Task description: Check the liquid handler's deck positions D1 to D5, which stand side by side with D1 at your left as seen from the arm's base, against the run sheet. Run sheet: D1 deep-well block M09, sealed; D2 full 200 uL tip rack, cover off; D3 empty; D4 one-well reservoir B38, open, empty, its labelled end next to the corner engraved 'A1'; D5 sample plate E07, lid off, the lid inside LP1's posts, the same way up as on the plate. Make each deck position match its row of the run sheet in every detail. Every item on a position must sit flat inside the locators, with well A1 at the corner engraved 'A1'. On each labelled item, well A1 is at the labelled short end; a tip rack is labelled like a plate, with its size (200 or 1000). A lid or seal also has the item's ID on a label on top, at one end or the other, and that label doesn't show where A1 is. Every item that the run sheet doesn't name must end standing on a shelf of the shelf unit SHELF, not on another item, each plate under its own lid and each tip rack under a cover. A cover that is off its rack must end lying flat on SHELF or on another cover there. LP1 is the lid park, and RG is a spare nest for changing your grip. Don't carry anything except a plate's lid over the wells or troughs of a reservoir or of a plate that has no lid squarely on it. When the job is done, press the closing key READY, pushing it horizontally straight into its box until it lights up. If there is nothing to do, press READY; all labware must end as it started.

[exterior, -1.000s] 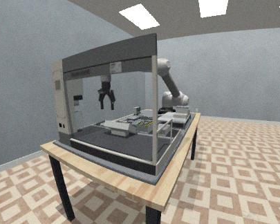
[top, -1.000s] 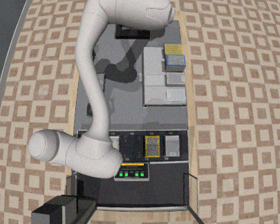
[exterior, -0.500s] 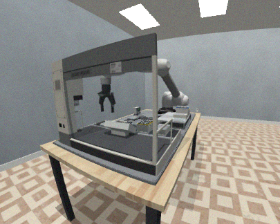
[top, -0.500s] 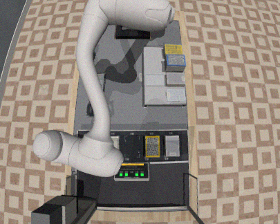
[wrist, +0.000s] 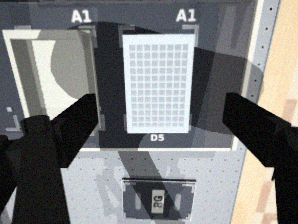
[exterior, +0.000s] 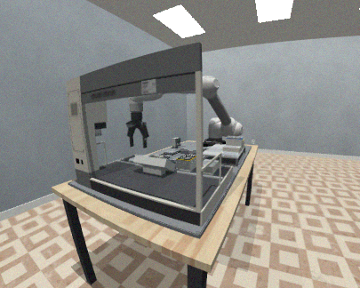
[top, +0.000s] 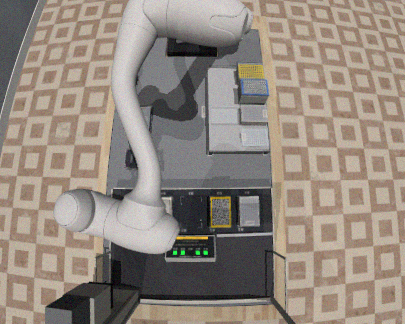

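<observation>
My gripper (wrist: 160, 108) is open and empty, hanging high above deck position D5; it also shows in the exterior view (exterior: 137, 135). In the wrist view a white sample plate (wrist: 157, 82) with no lid sits inside D5's locators, below an engraved 'A1'. To its left, a one-well reservoir (wrist: 50, 75) sits in D4, open. In the overhead view a yellow tip rack (top: 220, 211) and a grey block (top: 249, 210) occupy two positions, with an empty position (top: 193, 210) beside them. My arm hides D5 there.
The spare nest RG (wrist: 158, 200) lies just in front of D5. The shelf unit (top: 236, 104) holds a yellow rack (top: 250, 70), a blue-edged rack (top: 254, 89) and two grey items. A panel with green lights (top: 191, 248) sits by the deck row. The handler's frame posts (exterior: 199, 133) stand around.
</observation>
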Controlling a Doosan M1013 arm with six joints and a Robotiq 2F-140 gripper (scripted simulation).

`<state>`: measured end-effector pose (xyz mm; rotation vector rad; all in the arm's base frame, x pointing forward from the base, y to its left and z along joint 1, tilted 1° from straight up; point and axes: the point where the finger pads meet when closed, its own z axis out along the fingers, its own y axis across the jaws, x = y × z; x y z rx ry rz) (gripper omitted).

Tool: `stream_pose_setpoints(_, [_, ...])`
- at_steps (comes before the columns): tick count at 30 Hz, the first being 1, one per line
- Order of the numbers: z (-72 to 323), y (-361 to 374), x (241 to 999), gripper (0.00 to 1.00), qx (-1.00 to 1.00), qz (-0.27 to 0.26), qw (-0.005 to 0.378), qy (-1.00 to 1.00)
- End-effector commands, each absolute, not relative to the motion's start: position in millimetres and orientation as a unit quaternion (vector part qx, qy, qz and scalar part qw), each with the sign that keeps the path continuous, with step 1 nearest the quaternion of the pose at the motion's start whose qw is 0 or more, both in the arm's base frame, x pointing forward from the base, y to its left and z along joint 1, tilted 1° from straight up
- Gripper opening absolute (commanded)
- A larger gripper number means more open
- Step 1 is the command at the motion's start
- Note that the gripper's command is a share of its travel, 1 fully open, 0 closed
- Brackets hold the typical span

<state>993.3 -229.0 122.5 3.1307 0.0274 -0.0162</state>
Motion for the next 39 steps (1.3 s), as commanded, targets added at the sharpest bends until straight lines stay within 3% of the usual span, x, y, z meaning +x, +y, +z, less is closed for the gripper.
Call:
stream_pose_setpoints(1, [109.1,-231.6,992.8,0.79,1.0,-0.007,0.006,0.006])
stream_pose_setpoints(39, [54.1,-232.3,991.8,0.79,1.0,-0.007,0.006,0.006])
